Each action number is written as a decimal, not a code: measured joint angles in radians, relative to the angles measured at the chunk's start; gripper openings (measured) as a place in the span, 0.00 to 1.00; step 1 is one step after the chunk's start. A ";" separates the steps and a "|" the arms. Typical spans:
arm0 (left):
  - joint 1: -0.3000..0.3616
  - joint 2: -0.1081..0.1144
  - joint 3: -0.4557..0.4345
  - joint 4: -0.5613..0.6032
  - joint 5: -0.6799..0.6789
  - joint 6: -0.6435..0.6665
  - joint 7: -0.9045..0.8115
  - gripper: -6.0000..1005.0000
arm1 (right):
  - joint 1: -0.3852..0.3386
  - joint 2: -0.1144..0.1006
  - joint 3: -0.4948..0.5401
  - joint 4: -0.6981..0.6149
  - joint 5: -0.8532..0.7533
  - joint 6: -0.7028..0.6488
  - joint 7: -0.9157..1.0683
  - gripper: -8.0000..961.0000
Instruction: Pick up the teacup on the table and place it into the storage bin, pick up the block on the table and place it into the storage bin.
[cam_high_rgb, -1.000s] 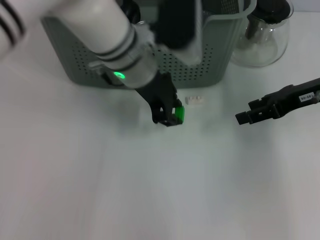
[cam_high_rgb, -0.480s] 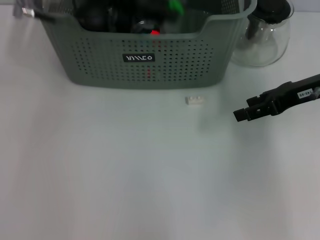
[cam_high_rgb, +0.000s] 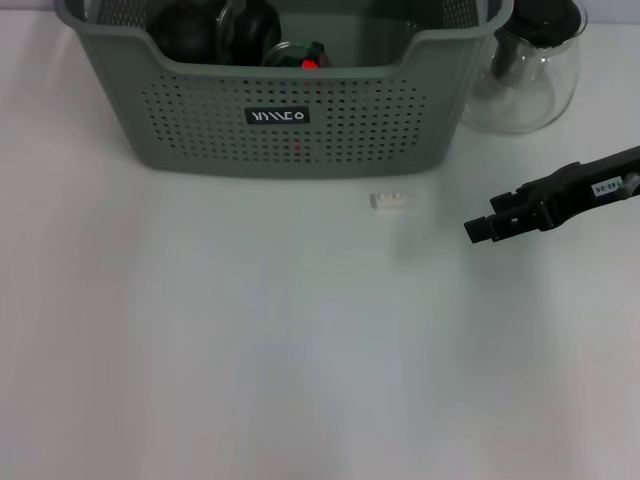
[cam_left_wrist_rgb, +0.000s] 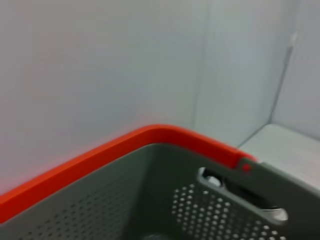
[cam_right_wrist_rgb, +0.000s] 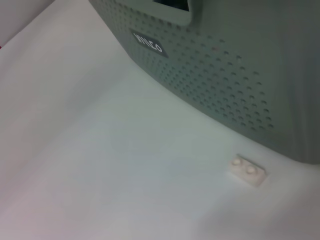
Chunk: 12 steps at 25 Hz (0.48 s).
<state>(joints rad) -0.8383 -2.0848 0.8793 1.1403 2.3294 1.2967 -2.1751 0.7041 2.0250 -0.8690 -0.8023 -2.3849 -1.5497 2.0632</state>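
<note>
Head view shows, taking the storage bin as the landmark and working outward from the robot, bare white counter nearest the camera, then the small pale block lying flat just in front of the bin's perforated front wall, toward its right end, apart from the wall. Level with the block and off to the right of it hangs the right gripper, a dark arm pointing toward the block with a clear gap between them; whether its jaws are open or closed I cannot tell. Inside the bin, at its left and middle, sit dark rounded shapes with a red light, objects lying in the bin, while the left gripper is out of this view; no teacup can be made out. Beyond the bin's right corner stands a glass teapot with a black lid. The block step looks to be the one in hand: the right gripper would need to close the gap, come down over the studded block and grip it. Right wrist view confirms the block free on smooth, plain counter; left wrist view shows a pale wall behind the bin.
</note>
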 joint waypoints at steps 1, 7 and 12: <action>0.002 -0.002 0.000 0.001 0.003 -0.013 -0.001 0.44 | 0.001 0.000 0.000 0.000 -0.001 0.000 0.000 0.78; 0.027 0.007 -0.019 0.017 -0.012 -0.020 -0.015 0.67 | 0.003 -0.002 0.000 0.001 -0.002 -0.001 0.000 0.78; 0.123 0.002 -0.084 0.101 -0.166 0.190 0.092 0.85 | 0.003 -0.004 -0.003 0.000 -0.002 -0.022 0.003 0.78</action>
<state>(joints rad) -0.7150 -2.0827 0.7955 1.2417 2.1634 1.4864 -2.0827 0.7073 2.0209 -0.8722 -0.8022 -2.3870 -1.5712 2.0665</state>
